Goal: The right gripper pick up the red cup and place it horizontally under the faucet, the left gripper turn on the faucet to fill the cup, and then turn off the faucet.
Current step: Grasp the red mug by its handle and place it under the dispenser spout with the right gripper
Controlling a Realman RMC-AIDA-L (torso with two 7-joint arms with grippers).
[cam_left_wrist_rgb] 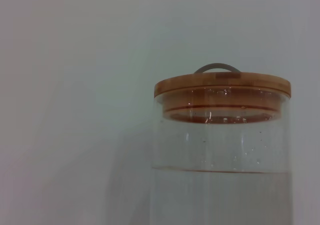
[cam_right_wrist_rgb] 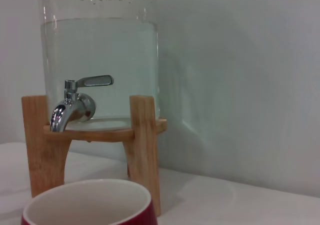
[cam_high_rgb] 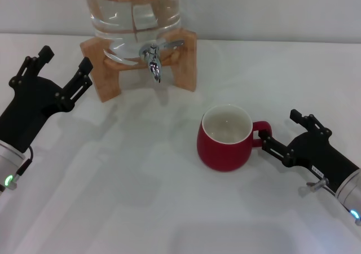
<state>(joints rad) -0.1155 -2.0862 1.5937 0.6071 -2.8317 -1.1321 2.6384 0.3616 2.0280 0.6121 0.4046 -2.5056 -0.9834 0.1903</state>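
The red cup (cam_high_rgb: 224, 140) stands upright on the white table, cream inside showing, its loop handle turned toward my right gripper (cam_high_rgb: 280, 130). That gripper is open just beside the handle, one finger close to it, nothing between the fingers. The cup's rim (cam_right_wrist_rgb: 90, 202) fills the near edge of the right wrist view. Behind it, the chrome faucet (cam_high_rgb: 153, 60) (cam_right_wrist_rgb: 74, 104) sticks out from the glass jar, its flat lever lying level. My left gripper (cam_high_rgb: 65, 60) is open, held left of the wooden stand (cam_high_rgb: 107, 82).
The water jar (cam_left_wrist_rgb: 220, 155) with a wooden lid (cam_left_wrist_rgb: 222, 84) sits on the stand at the table's far edge, against a pale wall. The cup is to the front right of the faucet spout.
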